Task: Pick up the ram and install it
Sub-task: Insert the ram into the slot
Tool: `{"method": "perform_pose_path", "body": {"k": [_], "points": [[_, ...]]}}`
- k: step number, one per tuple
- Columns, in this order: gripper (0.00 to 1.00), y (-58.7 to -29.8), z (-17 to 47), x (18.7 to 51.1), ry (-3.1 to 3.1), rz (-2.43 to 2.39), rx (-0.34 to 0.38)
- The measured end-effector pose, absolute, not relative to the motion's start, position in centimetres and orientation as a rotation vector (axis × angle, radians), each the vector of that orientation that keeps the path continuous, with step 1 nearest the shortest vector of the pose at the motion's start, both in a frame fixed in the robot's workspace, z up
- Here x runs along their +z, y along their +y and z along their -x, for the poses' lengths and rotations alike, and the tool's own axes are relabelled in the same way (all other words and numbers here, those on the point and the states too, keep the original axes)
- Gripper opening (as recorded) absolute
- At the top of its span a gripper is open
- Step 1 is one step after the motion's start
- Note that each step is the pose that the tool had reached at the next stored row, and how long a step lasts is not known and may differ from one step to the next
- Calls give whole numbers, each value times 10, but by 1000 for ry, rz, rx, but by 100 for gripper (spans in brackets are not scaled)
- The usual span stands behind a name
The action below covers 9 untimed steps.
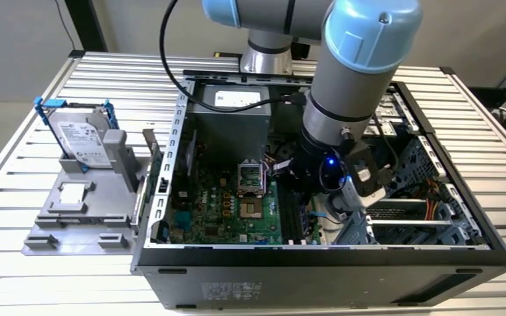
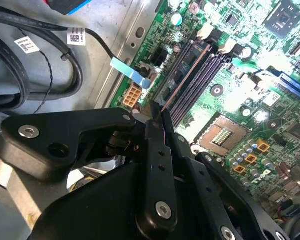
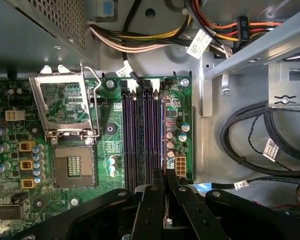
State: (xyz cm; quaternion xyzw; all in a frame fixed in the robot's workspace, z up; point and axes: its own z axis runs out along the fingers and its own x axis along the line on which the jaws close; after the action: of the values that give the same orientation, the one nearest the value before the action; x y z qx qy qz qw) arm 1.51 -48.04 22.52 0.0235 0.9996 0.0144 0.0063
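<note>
My gripper (image 2: 160,125) is down inside the open computer case (image 1: 323,253), its black fingers (image 2: 157,165) pressed close together on the ram (image 2: 182,82). In the second wrist view I see the stick edge-on as a thin dark strip with a coppery edge, running from between the fingertips out over the black memory slots (image 2: 202,75) of the green motherboard (image 2: 270,60). In the first wrist view the same fingers (image 3: 151,207) meet at the near end of the slots (image 3: 142,135), with the ram itself hard to pick out from the slots beneath it. I cannot tell whether the stick is seated in a slot or just resting above one.

In the exterior view the arm (image 1: 350,85) reaches down from the far side into the case, and the gripper (image 1: 319,181) sits low over the board toward the exterior view's right of the open processor socket (image 1: 251,176). The socket (image 3: 70,107) has its metal frame lifted. Bundled black cables (image 3: 260,145) lie on the case floor beside the board, and yellow and orange wires (image 3: 155,37) run across at the far end of the slots.

Outside the case, on the slatted table (image 1: 51,276) to the exterior view's left, a silver hard drive (image 1: 84,138) in a blue-tipped bracket stands upright on a grey fixture (image 1: 77,217), well apart from the gripper.
</note>
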Motion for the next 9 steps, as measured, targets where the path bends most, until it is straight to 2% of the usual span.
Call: {"method": "perform_pose_path", "body": {"k": [9], "points": [[0,-480,-13,225,3130,-21,40]]}}
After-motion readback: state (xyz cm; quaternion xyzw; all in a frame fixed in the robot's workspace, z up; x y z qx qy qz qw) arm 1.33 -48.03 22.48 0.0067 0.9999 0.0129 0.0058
